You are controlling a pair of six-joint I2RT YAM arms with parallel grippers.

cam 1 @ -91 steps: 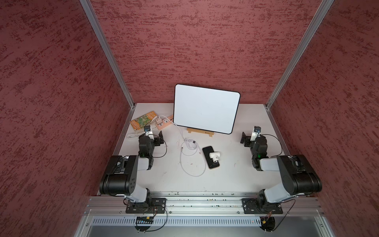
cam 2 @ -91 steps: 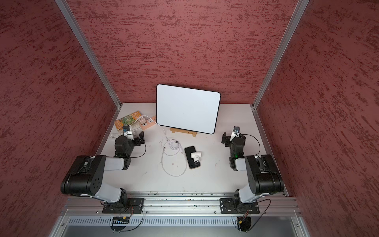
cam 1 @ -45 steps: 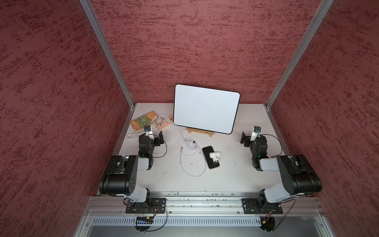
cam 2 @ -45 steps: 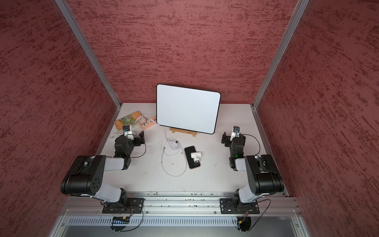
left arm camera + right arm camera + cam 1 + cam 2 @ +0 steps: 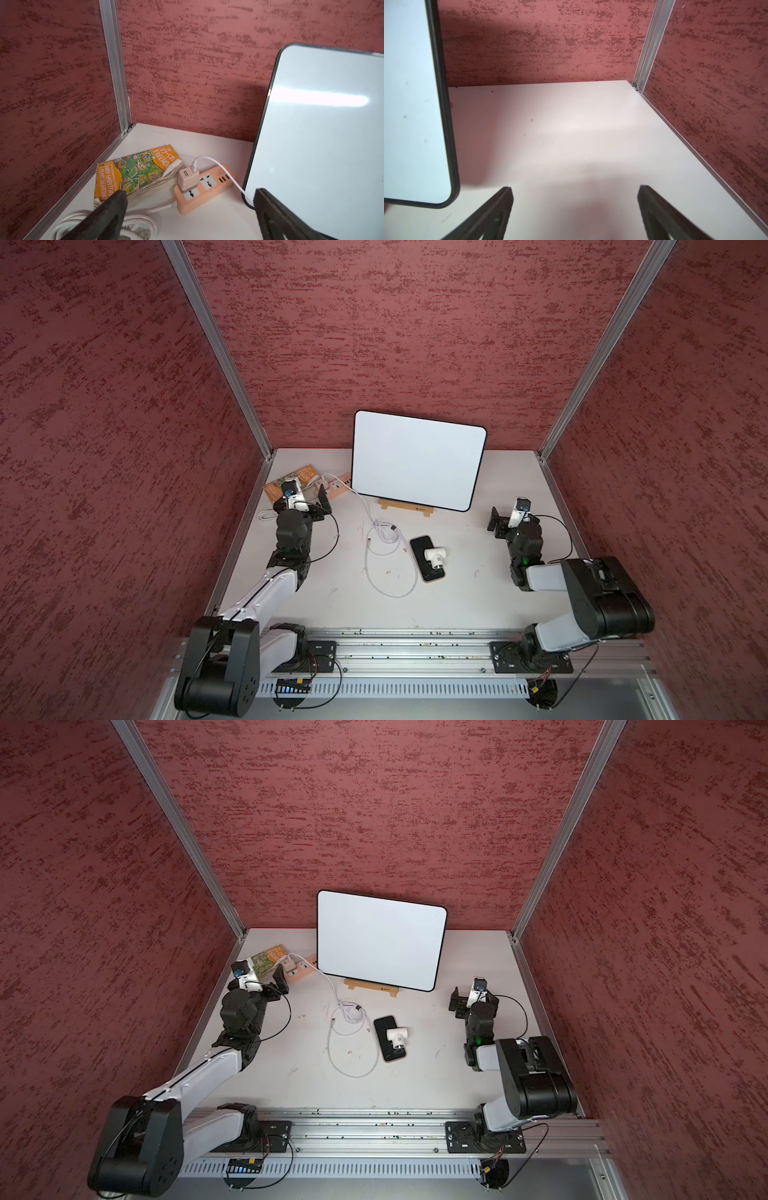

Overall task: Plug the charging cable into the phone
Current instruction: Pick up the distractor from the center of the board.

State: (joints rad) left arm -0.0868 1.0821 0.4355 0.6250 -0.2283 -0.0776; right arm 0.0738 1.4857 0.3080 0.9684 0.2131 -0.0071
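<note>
The phone [image 5: 420, 544], a glossy black slab with rounded corners and a tan edge, lay flat on the table [image 5: 571, 128] in front of the white board [image 5: 417, 466], just out from the board's wooden stand [image 5: 406, 508], with a small white T-shaped gadget [image 5: 434, 558] resting across its screen. The charging cable [image 5: 385, 531], thin and white, ran from the board's edge on the left arm's side to a loose bundle pinched by a black tie in front of the board. From there it swept out in a wide loop, its plug tip lying on the table apart from the phone. Both top views showed the phone and the cable's bundle, which neither wrist view caught. Only the left wrist view made clear the cable's start at a peach adapter [image 5: 188, 178] in a peach power strip [image 5: 205, 185] beside the board, and a book [image 5: 135, 174] reading "ANDY GRIFFITHS", "TERRY DENTON" and part of "TREEHOU". The gadget's dark square label was too small to read. The left gripper [image 5: 189, 193] stood wide open and empty near the book, and the right gripper [image 5: 575, 188] was wide open and empty over bare table off the board's opposite edge.
</note>
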